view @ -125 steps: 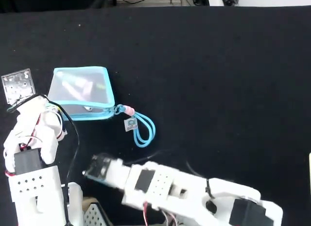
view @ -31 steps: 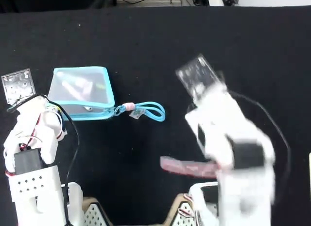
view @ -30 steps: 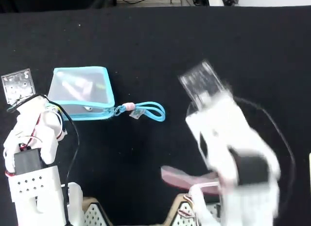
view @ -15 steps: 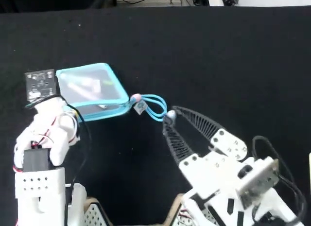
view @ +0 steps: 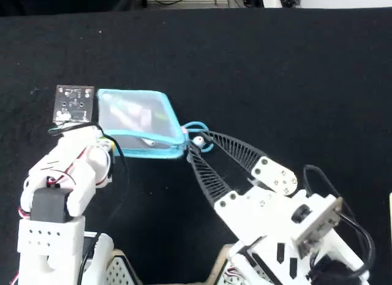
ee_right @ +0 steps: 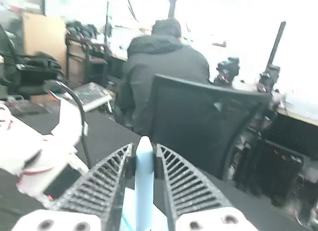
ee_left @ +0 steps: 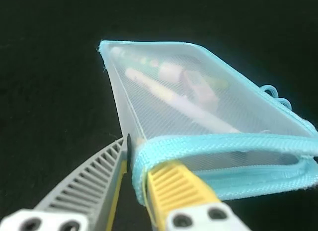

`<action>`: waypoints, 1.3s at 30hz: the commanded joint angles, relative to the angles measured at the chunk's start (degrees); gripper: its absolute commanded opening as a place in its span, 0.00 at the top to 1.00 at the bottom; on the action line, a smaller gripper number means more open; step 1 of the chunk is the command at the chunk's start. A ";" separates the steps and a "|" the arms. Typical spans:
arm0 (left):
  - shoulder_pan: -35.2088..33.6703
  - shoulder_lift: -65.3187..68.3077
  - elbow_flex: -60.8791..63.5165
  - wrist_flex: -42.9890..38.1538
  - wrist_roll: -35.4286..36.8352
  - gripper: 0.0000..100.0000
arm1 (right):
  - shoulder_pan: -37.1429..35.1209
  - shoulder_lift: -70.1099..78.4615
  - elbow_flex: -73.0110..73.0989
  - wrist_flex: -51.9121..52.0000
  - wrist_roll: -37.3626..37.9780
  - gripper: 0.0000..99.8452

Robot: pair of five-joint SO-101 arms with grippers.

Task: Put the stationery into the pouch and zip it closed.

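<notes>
You're clamping your left hand (ee_left: 134,157) on the pouch (ee_left: 198,107) corner, some stationery (ee_left: 174,99) lying inside. Your right hand (view: 196,143) is pinching a light-coloured pen (ee_right: 144,176) between its fingertips; I'd judge zipping is remaining.

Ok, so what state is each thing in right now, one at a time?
pouch: partly filled, gripped at a corner; can't tell whether the zip is fully shut.
stationery: some inside the pouch, seen through its mesh; one pen still in the right gripper.
loop strap: loose at the pouch's end, not held.
left gripper: shut on the pouch's corner edge.
right gripper: shut on a light-coloured pen.
</notes>
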State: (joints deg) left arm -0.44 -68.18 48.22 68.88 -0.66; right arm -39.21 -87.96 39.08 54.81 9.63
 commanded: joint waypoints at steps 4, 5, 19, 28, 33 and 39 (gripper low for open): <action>2.51 -0.35 -7.25 0.09 -0.53 0.97 | -8.88 0.31 5.67 -11.78 -0.18 0.99; 2.51 -0.44 -7.34 0.09 -0.53 0.97 | -9.49 0.31 7.60 -14.15 -0.09 0.99; 1.89 -0.44 -5.23 0.18 -0.53 0.97 | -5.36 -0.13 29.58 -38.07 7.74 0.99; 0.40 -0.44 -5.23 0.18 -0.53 0.97 | -4.22 -0.22 37.58 -35.87 11.25 0.99; -2.15 -0.44 -5.23 0.18 -0.53 0.97 | -4.22 -0.84 38.20 -24.70 11.16 0.99; -2.07 -0.35 -5.23 0.18 -0.44 0.97 | -4.22 -1.89 40.66 -22.68 11.16 0.98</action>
State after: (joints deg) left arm -1.93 -68.09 45.76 68.88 -0.66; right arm -44.22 -89.01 79.87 31.78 20.62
